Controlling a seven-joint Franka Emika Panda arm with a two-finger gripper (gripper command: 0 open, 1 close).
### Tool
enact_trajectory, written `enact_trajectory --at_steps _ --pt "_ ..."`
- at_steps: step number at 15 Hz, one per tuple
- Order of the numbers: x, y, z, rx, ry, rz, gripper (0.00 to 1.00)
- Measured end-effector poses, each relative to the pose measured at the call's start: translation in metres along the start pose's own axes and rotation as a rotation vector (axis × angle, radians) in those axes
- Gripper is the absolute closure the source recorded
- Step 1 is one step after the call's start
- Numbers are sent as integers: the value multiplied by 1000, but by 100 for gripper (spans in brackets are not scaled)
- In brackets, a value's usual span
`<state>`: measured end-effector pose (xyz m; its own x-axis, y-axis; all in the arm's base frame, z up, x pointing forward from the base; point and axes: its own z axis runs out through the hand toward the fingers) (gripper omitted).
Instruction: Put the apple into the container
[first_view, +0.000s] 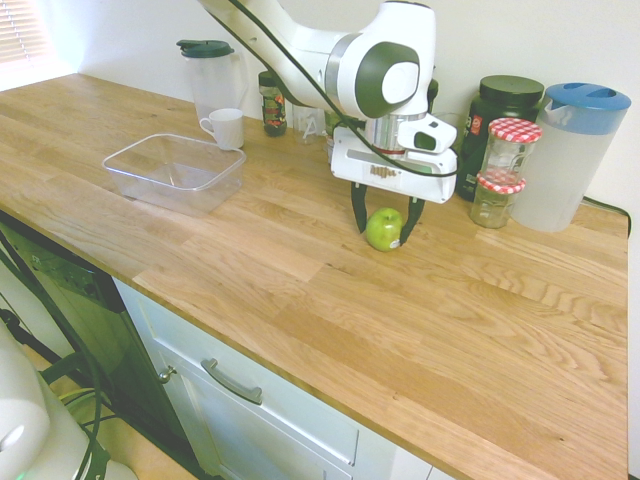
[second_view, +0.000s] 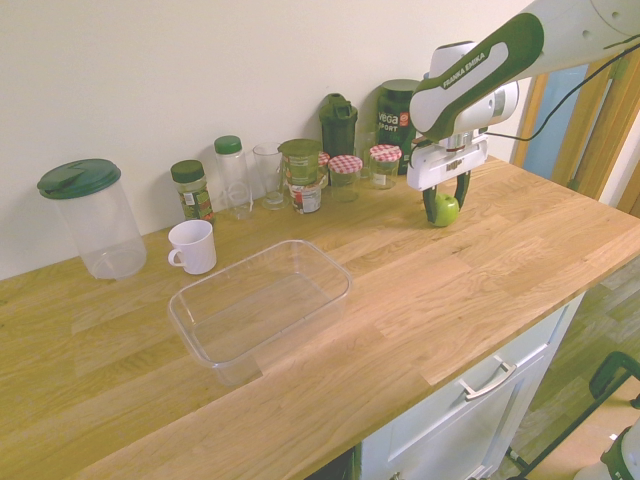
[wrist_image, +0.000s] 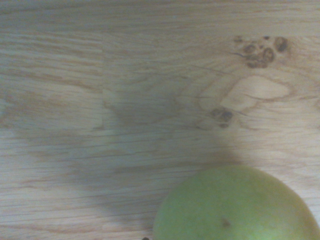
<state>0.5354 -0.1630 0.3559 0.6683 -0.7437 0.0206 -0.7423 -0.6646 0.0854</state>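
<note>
My pincer (first_view: 385, 222) straddles one apple (first_view: 383, 229) on the table (first_view: 300, 280), fingers apart, not yet clamped. Only the exterior views show the one container (second_view: 260, 300); the wrist view shows apple and wood grain alone.

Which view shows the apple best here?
The first exterior view: the whole apple sits on the counter between the tool's fingers. The second exterior shows it small and distant; the wrist view only its cropped, blurred top.

Along the counter's (first_view: 330, 330) back edge: white mug (second_view: 192, 246), green-lidded canister (second_view: 88, 218), checked-lid jars (first_view: 503, 170), blue-lidded pitcher (first_view: 570, 155).
</note>
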Motion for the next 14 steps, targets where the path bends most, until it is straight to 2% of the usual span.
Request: enact_trajectory --at_steps 4,6,8,10,12,14 --pt "-2 -3 -11 6 5 -28 100" --pt "-23 -21 -61 34 32 -90 100" --pt "-79 -56 -124 81 53 -176 100" --pt "-156 -102 -160 104 70 -257 100" --pt "-233 -144 -156 88 71 -328 100" --pt "-303 -169 -137 59 61 -379 100"
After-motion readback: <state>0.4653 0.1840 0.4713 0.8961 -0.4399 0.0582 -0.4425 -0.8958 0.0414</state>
